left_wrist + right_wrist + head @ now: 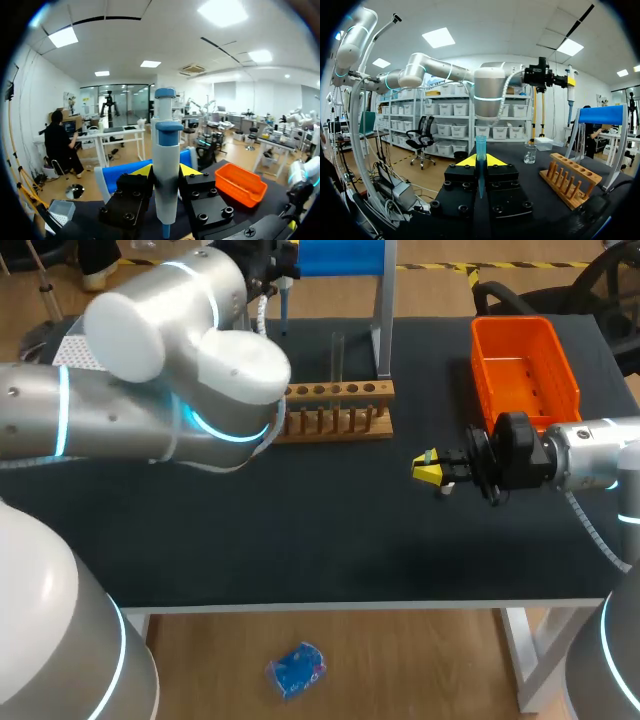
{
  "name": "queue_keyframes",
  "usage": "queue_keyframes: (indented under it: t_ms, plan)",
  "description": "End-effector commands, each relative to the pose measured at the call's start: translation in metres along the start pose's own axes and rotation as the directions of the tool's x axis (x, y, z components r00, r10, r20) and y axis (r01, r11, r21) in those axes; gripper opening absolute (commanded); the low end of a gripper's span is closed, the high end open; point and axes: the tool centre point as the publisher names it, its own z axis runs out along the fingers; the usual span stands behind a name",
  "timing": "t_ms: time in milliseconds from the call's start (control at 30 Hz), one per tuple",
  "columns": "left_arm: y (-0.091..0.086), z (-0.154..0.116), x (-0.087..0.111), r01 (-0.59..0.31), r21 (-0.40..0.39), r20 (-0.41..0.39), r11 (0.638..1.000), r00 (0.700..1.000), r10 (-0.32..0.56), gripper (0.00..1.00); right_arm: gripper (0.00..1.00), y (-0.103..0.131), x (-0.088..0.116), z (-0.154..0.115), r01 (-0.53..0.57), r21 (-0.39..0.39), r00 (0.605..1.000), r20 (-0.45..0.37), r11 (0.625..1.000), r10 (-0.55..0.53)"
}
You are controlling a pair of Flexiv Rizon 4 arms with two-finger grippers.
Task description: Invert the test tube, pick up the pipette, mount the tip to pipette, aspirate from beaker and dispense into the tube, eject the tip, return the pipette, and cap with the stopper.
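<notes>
Left pincer [166, 172] pinching pipette [166, 150] by its white body. Pipette upright, blue cap above the fingers, nozzle below them. It hangs above the tabletop's [300, 530] far edge. Just behind it is the blue stand [117, 176]. White box [59, 211] is off to one side, orange bin [240, 184] to the other.

Right pincer [480, 161] pinching a blue tip [480, 150], wide end up. It hangs low over the tabletop, near the bin's near end and well apart from the rack [570, 179]. Ahead of it are the beaker [530, 154], the rack beside that, and the stand past the rack.

Tube [337, 355] stands in the rack, just beside the stand's post.

In the way: left arm [180, 380] covers the rack's left end and most of the white box in head view.
</notes>
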Motion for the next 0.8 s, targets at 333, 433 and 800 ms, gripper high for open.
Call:
queue_keyframes:
  t_ms: [333,433,800]
  plan:
    - [0.002,-0.104,0.050,-0.074,0.070,-0.604,0.995,0.790,0.101,0.00,0.00,0.000,0.001,0.000,0.001,0.001,1.000,0.001,1.000,-0.001]
    - [0.001,-0.114,0.065,-0.105,0.102,-0.673,0.989,0.725,0.146,0.00,0.00,0.000,0.001,0.000,0.001,0.001,1.000,0.001,1.000,-0.001]
    - [-0.001,-0.124,0.122,-0.082,0.166,-0.777,0.983,0.603,0.182,0.00,0.00,0.000,0.001,0.000,0.001,0.001,1.000,0.001,1.000,-0.001]
